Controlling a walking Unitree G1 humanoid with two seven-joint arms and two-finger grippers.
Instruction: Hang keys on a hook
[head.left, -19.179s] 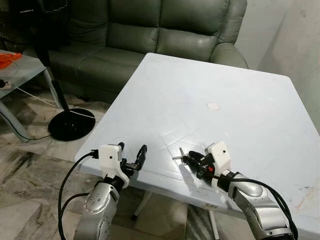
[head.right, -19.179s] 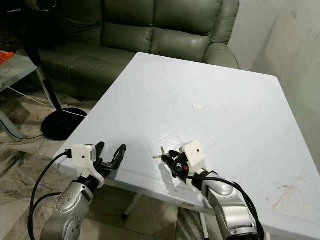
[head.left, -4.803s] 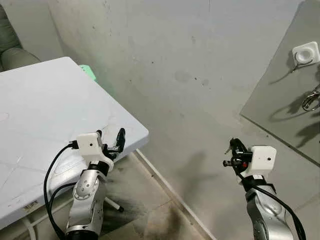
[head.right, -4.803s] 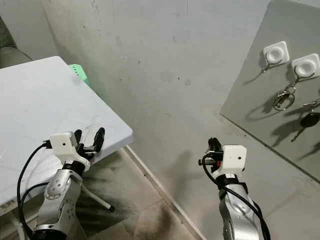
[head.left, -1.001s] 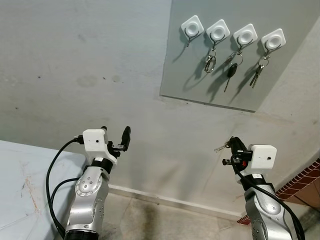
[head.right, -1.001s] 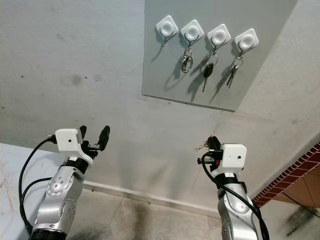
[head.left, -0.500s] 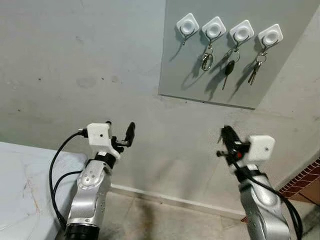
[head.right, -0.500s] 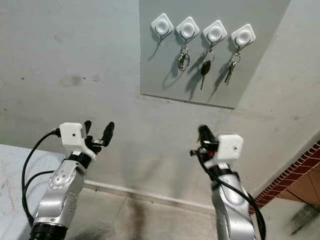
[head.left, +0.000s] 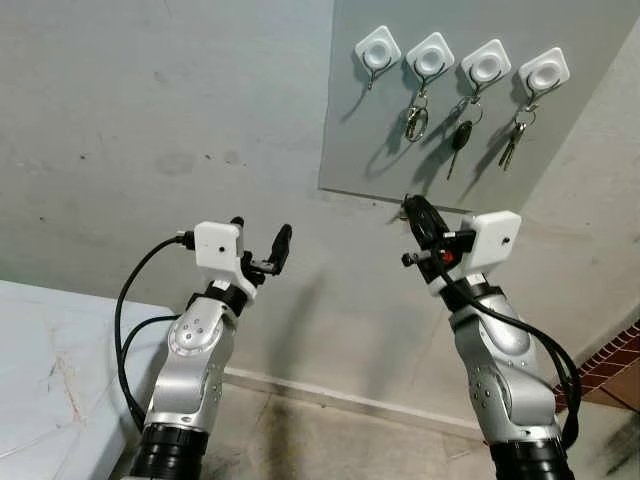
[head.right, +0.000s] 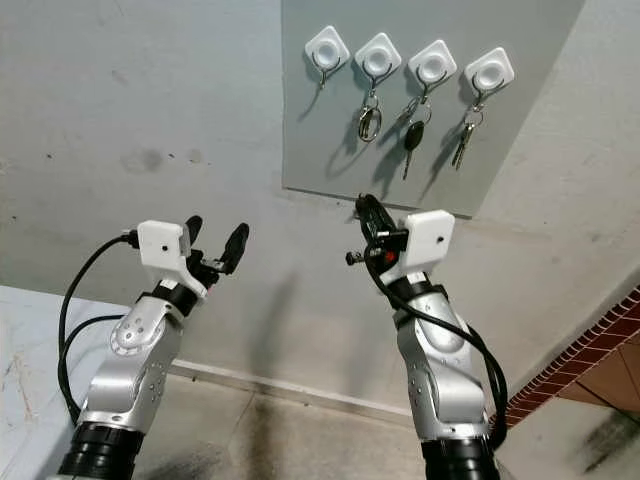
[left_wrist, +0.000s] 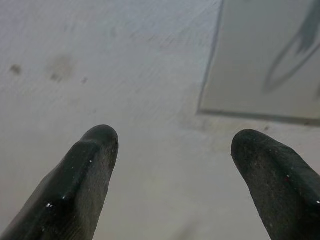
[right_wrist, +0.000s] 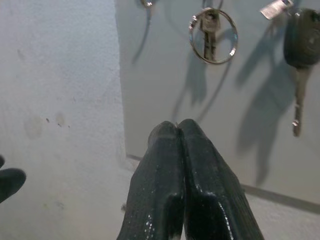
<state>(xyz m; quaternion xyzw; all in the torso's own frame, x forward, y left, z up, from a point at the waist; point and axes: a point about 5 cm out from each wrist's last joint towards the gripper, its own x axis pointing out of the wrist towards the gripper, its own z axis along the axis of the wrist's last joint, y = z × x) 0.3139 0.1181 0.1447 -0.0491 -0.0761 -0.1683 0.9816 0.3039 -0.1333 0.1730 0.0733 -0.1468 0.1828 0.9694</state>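
While the right pincer (head.left: 408, 206) is raised just below the lower edge of the grey wall panel (head.left: 350, 120), its fingers (right_wrist: 182, 165) are pressed together; the keys cannot be made out between them. Four white hooks (head.left: 378, 47) sit in a row on the panel. The leftmost hook is bare; a key ring (right_wrist: 213, 35), a black-headed car key (right_wrist: 301, 45) and a bunch of keys (head.left: 512, 140) hang from the others. Off to the left, the left pincer (head.left: 262, 240) hovers open and empty before the concrete wall (head.left: 150, 130), above the bench (head.left: 50, 370) corner.
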